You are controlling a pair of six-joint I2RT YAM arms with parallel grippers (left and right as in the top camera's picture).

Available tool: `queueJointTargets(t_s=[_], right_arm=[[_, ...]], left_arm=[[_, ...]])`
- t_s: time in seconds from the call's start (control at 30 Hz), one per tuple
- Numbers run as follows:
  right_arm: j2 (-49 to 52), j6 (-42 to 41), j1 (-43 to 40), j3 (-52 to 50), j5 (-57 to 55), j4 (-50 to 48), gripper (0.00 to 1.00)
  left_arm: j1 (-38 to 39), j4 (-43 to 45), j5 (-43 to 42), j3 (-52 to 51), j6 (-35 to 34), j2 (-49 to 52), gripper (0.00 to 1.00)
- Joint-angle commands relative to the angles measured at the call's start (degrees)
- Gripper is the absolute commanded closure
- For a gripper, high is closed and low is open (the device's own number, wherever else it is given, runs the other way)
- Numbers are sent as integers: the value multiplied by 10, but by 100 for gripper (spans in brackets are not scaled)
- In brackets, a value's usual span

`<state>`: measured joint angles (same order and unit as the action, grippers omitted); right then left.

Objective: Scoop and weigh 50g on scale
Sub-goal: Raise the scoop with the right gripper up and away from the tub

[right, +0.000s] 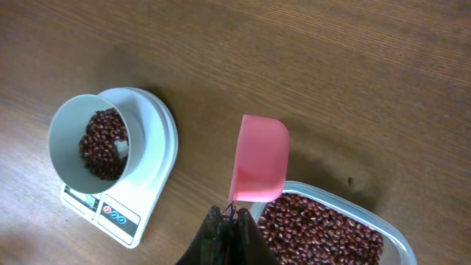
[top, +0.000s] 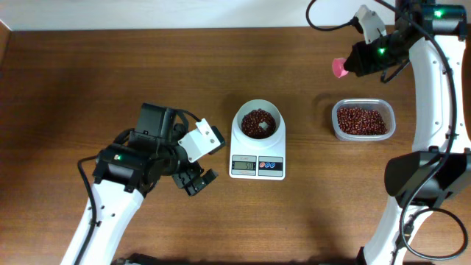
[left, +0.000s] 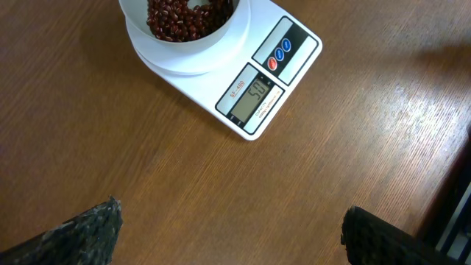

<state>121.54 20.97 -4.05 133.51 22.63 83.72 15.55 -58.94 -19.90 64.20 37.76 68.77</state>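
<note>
The white scale (top: 257,168) stands mid-table with its round white bowl (top: 259,104) holding red beans. My left gripper (top: 195,179) hovers high over the wood just left of the scale, open, with nothing between its fingertips (left: 96,228). The left wrist view shows the scale (left: 294,44) ahead with its display lit. My right gripper (right: 234,217) is shut on the handle of a pink scoop (right: 259,158), which looks empty and is held in the air by the tub's far side. In the overhead view the scoop (top: 339,68) sits at the back right.
A clear plastic tub (top: 362,101) full of red beans lies to the right of the scale; in the right wrist view the tub (right: 368,215) sits just below the scoop. A single stray bean (right: 351,180) lies on the wood near it.
</note>
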Motion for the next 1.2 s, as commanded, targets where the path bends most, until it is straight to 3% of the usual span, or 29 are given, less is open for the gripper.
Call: queueJointTargets(t_s=[0.0, 0.13, 0.4, 0.53, 0.8, 1.07, 1.17], right_arm=[[-22, -5, 3, -2, 77, 17, 96], [-23, -5, 3, -2, 264, 30, 96], [-23, -146, 3, -2, 275, 23, 96], [-23, -170, 3, -2, 275, 5, 96], [-23, -169, 8, -2, 252, -6, 96], [-23, -12, -7, -2, 271, 137, 96], [-32, -10, -21, -2, 295, 136, 96]], left_arm=[[-3, 1, -2, 10, 4, -5, 1], [-3, 1, -2, 10, 4, -5, 1], [-3, 1, -2, 10, 5, -5, 1], [-3, 1, -2, 10, 5, -5, 1], [-3, 1, -2, 10, 5, -5, 1], [-3, 1, -2, 10, 5, -5, 1], [-3, 1, -2, 10, 5, -5, 1]])
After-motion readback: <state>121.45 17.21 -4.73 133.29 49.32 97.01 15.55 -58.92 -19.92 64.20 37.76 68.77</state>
